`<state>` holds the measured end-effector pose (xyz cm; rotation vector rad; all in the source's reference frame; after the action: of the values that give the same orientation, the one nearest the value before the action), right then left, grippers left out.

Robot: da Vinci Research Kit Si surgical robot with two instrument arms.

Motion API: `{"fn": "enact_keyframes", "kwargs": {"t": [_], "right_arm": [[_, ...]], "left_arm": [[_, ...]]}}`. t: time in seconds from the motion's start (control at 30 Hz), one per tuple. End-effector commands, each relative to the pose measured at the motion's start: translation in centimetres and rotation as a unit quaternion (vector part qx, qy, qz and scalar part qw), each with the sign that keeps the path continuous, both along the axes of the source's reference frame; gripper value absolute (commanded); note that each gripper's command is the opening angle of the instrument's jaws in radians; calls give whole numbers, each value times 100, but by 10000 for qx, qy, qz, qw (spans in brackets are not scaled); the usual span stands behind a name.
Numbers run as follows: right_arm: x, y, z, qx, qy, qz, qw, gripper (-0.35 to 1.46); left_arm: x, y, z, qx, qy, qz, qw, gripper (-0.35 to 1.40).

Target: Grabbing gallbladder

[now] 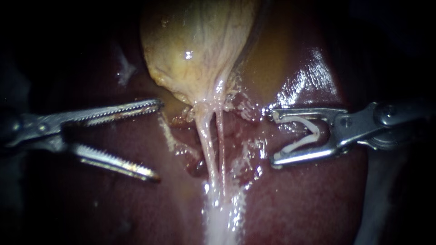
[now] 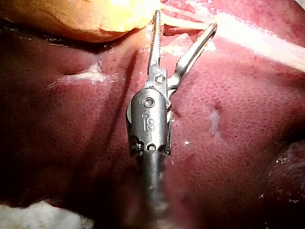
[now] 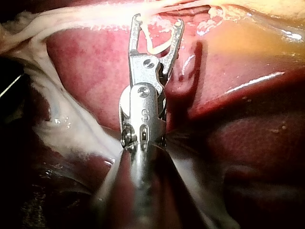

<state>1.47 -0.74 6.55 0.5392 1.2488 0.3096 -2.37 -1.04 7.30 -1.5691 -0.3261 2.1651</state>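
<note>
Serrated jaws of the left instrument (image 1: 159, 141) gape wide at the frame's left, gripping nothing and clear of the gallbladder. Its shaft fades into the dark at the left edge. At upper centre lies the gallbladder (image 1: 195, 45), pale yellow, its top cut off by the upper edge. Its long axis runs up and down, narrowing downward to a neck. From there two thin pale tubes (image 1: 210, 145) run down over the dark red liver (image 1: 318, 204) into a white band (image 1: 222, 222) at the lower edge. At right, the right instrument (image 1: 273, 137) has its jaws spread yet holding a white clip (image 1: 311, 131), whose legs lie against both.
</note>
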Motion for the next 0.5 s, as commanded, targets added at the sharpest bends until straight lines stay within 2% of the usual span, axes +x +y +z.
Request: {"fn": "enact_keyframes", "kwargs": {"t": [0.03, 0.17, 0.2, 0.27, 0.4, 0.5], "right_arm": [[0, 0, 0, 0, 0, 0, 10000, 50], [-1, 0, 0, 0, 1, -2, 10000, 50], [-1, 0, 0, 0, 1, -2, 10000, 50], [-1, 0, 0, 0, 1, -2, 10000, 50], [-1, 0, 0, 0, 1, -2, 10000, 50], [0, 0, 0, 0, 1, -1, 10000, 50]], "left_arm": [[0, 0, 0, 0, 0, 2, 10000, 68], [0, 0, 0, 56, -2, -18, 10000, 68], [0, 0, 1, 168, -7, -57, 9998, 66], [-2, 1, 1, 419, -17, -146, 9990, 56], [-8, 4, 5, 754, -29, -267, 9968, 29], [-16, 9, 11, 791, 14, -270, 9965, 24]]}}
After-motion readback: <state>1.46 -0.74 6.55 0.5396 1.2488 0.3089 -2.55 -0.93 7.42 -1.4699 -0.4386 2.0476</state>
